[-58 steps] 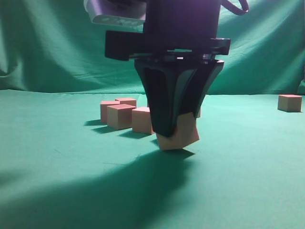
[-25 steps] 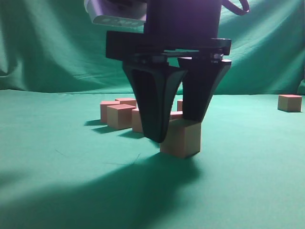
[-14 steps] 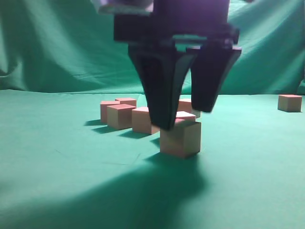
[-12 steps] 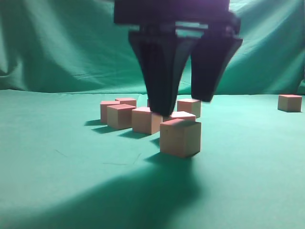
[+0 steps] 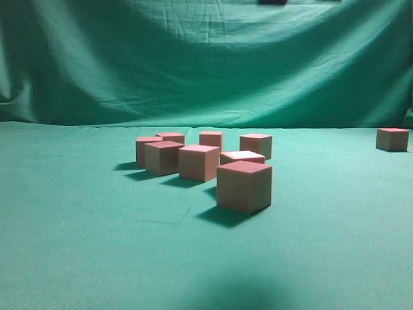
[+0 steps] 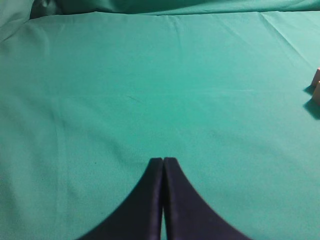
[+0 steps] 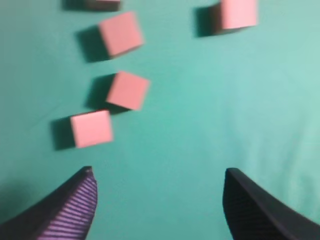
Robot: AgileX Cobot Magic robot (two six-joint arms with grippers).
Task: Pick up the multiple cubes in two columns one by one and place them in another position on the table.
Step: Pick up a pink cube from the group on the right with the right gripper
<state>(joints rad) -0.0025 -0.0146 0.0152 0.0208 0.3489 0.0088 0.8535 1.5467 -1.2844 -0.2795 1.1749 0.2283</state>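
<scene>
**Cube dropped off, right claw up and clear**

Change since the earlier frames: my right claw (image 7: 159,200) was clamped on a tilted cube, set it flat, let go and went up. Now it's nearly out of the exterior view, just its dark fingertips showing at the top edge. Its wrist view shows the two tips spread wide, nothing between them, table (image 7: 200,125) well below.

The front cube (image 5: 244,186) sits flat on the table, nearest the camera, just in front of the cluster of cubes (image 5: 200,161), apart from its neighbours as far as I can tell. One corner edge faces the camera, so it's turned a bit off square to the view. No long axis to speak of, it's a cube; top face level.

One lone cube (image 5: 392,139) sits far right, well apart from the rest.

Right wrist view is blurred: three cubes in a loose line at left (image 7: 127,90), one more at top right (image 7: 235,14), another partly cut off at the top edge.

Left claw (image 6: 163,165): tips pressed together, holding nothing, over bare table; two cube edges (image 6: 316,85) just show at the right border.

My read: this placement is done, next pick not yet started. Columns look loose rather than neat.
</scene>
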